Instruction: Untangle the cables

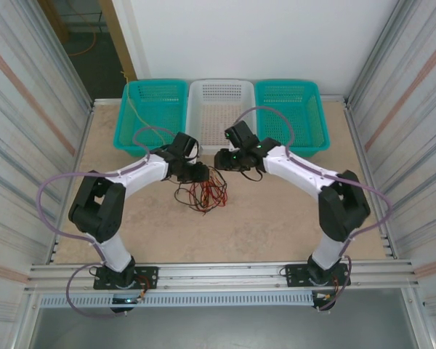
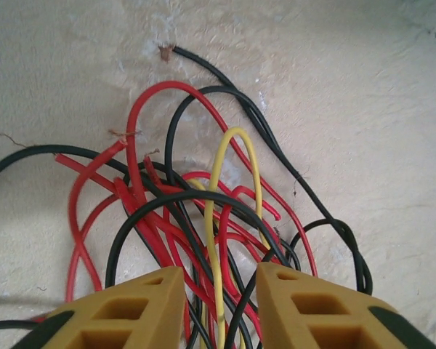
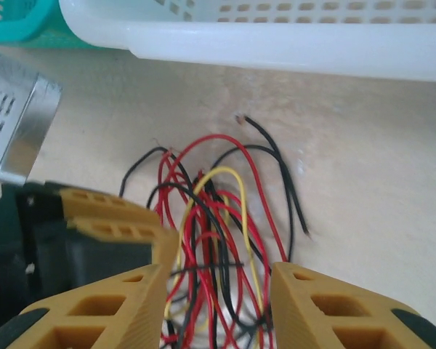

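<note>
The left gripper (image 2: 218, 273), jaws apart, straddles the red, black and yellow cables (image 1: 203, 193). The right gripper (image 3: 218, 269), facing it, is parted over the same tangle, which lies in the middle of the table (image 1: 276, 225), near the white basket (image 1: 219, 109) at the far edge.

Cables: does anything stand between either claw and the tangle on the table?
Nothing visible does. In the left wrist view the cables run straight into the gap of the left claw, whose jaws are apart. The right claw likewise straddles the tangle, with the left claw's fingers close beside it, not blocking it.
</note>
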Motion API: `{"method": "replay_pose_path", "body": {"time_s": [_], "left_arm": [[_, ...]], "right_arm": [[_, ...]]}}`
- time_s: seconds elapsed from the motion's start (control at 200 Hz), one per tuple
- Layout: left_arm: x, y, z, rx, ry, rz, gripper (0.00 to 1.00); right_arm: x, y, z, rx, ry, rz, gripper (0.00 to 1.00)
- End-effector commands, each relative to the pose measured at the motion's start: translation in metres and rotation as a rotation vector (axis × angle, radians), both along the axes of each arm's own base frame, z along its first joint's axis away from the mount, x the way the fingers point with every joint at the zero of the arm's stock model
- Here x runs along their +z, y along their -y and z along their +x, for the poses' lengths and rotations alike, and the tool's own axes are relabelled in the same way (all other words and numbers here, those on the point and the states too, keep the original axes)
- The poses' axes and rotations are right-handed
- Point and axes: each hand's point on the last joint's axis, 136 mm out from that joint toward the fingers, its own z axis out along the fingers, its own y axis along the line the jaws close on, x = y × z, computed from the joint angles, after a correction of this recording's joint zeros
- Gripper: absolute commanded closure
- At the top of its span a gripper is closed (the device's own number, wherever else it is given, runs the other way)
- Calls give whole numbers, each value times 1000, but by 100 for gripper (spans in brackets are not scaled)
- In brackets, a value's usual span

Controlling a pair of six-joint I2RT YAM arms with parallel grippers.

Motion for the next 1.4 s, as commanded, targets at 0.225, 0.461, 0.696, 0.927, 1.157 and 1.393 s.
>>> {"method": "replay_pose_path", "body": {"time_s": [0.225,0.461,0.696,0.927,1.157,1.393], "left_arm": [[-25,-11,-30,-15,-82,14,64],[-28,-11,-39,-9,-97,-16,74],[-21,-10,-40,-19,-80,-30,78],[-23,-11,-44,-21,-87,-31,81],[-21,-12,-46,-24,-74,-37,85],[-14,-14,-52,-44,-59,-50,90]], "right_arm": [[-58,-23,15,80,20,0,64],[-91,-22,13,82,-6,-79,68],[-103,-38,6,131,-9,-115,72],[-110,-36,6,126,-21,-141,88],[-109,-37,-6,151,-11,-151,95],[-94,-26,-14,110,30,-152,100]]}}
